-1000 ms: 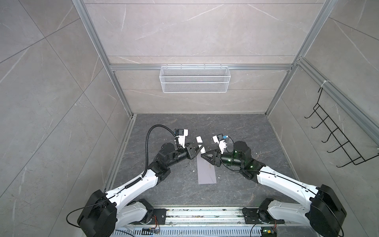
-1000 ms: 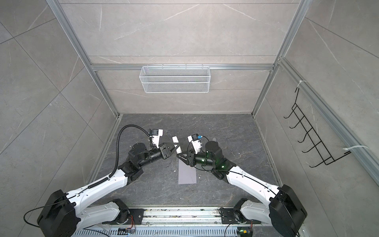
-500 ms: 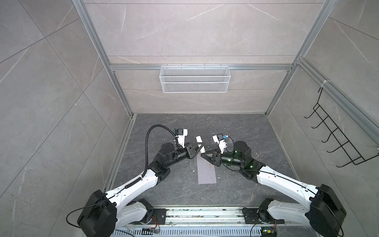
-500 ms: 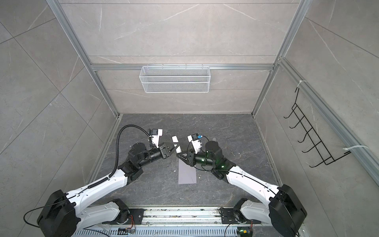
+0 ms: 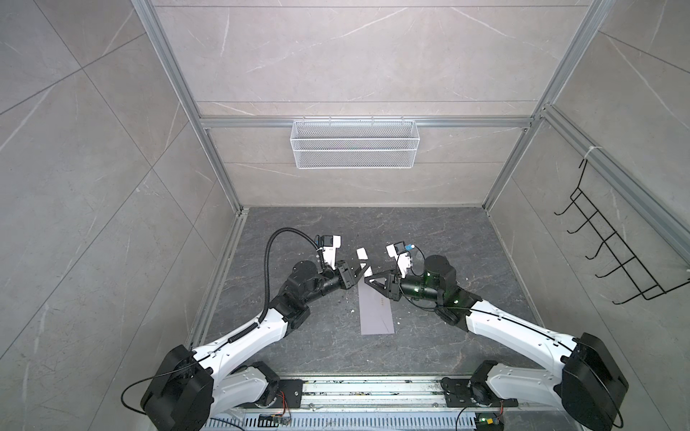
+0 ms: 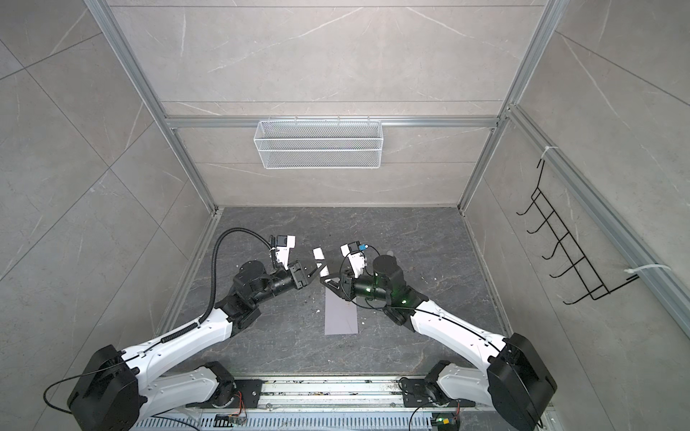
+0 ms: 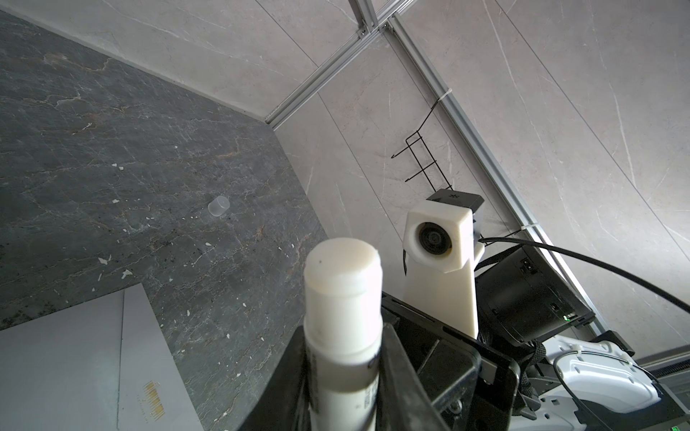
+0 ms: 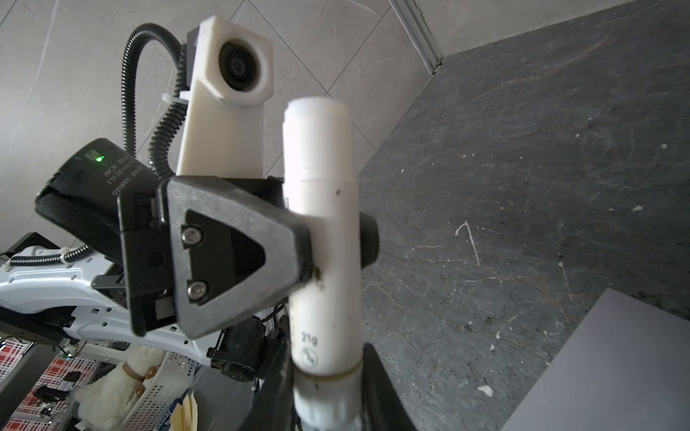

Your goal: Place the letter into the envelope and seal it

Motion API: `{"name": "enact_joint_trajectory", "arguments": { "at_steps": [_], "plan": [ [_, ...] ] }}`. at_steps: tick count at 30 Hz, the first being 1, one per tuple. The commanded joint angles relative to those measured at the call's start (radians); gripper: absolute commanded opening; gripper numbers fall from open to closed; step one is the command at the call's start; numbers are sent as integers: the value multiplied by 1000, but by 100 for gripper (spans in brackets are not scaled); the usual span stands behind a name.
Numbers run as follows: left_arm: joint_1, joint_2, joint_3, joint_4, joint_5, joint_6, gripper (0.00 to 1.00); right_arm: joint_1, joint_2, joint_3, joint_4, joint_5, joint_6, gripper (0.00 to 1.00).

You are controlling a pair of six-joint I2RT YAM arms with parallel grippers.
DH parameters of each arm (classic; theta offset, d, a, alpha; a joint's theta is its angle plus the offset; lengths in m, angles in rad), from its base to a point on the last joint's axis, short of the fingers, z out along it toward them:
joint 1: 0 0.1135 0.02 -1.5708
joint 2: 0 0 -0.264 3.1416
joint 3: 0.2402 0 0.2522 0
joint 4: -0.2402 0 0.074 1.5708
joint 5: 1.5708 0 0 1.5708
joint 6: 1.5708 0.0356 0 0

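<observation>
Holding an uncapped white plastic glue stick (image 8: 321, 179) with the left gripper (image 8: 336, 246) clamped mid-barrel and the right gripper (image 8: 328, 388) pinching its base, above the far end of the flat pale lavender-grey paper envelope (image 5: 376, 313). Cannot see the tan letter. Likely light, floppy, crease-prone; pinch an edge gently.

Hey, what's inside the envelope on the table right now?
The envelope lies flat on the table; only its outside shows, with no paper poking out. Its own paper covers whatever is inside.

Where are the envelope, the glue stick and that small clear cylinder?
envelope (image 5: 377, 319): top view, middle of face.
glue stick (image 7: 343, 298): left wrist view, white neck.
clear cylinder (image 7: 218, 205): left wrist view, its side.
</observation>
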Motion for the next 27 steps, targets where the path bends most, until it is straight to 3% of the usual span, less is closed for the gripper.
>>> {"name": "enact_joint_trajectory", "arguments": {
  "at_steps": [1, 10, 13, 20, 27],
  "plan": [
    [3, -17, -2, 66, 20, 12, 0, 4, 6, 41, 17, 10, 6, 18],
    [1, -11, 4, 6, 3, 62, 0, 23, -25, 96, -199, 170, -81, 5],
    [2, -11, 0, -14, -12, 81, 0, 51, -22, 145, -328, 293, -128, 0],
    [2, 2, -6, -29, -31, 100, 0, 125, -8, 246, -517, 583, -176, 0],
    [3, 21, -8, -23, -38, 102, 0, 263, 41, 370, -655, 902, -242, 0]
  ]
}}
